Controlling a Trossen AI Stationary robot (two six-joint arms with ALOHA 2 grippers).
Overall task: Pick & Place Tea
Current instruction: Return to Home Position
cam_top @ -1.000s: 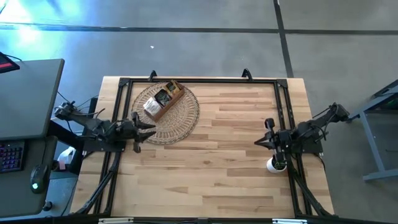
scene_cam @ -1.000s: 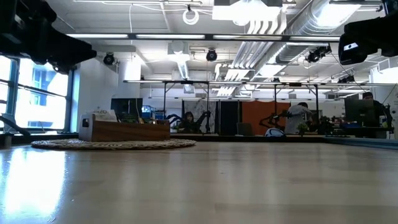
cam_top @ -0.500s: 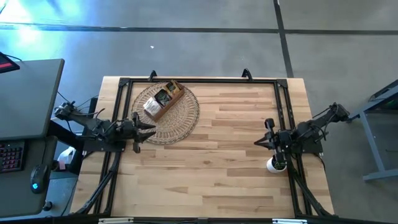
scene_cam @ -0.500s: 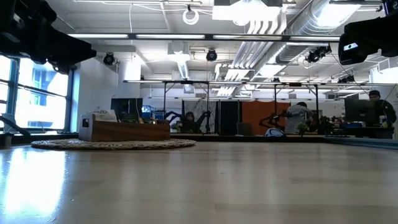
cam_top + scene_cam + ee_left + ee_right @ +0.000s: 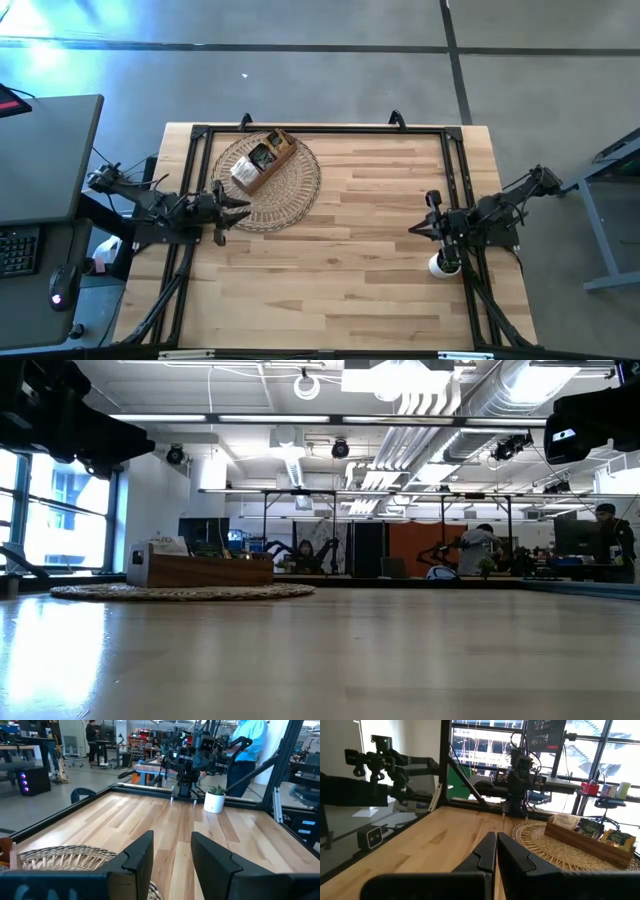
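The tea sachets [image 5: 261, 158] stand in a brown wooden box [image 5: 587, 843] that rests on a round woven mat [image 5: 285, 190] at the table's far left; in the right wrist view white [image 5: 565, 820] and dark green-printed sachets [image 5: 590, 828] stick up out of it. My left gripper [image 5: 241, 207] hovers level at the mat's near-left edge, open, with nothing between its fingers [image 5: 142, 855]. My right gripper [image 5: 413, 230] hovers level near the table's right edge, shut and holding nothing, its fingers [image 5: 496, 851] pointing toward the mat.
A small white pot with a plant [image 5: 441, 265] stands by the right arm near the right edge. A black frame [image 5: 320, 130] runs around the table's far and side edges. Bare wood [image 5: 350, 270] spans the middle and near part. People stand in the room beyond [image 5: 247, 745].
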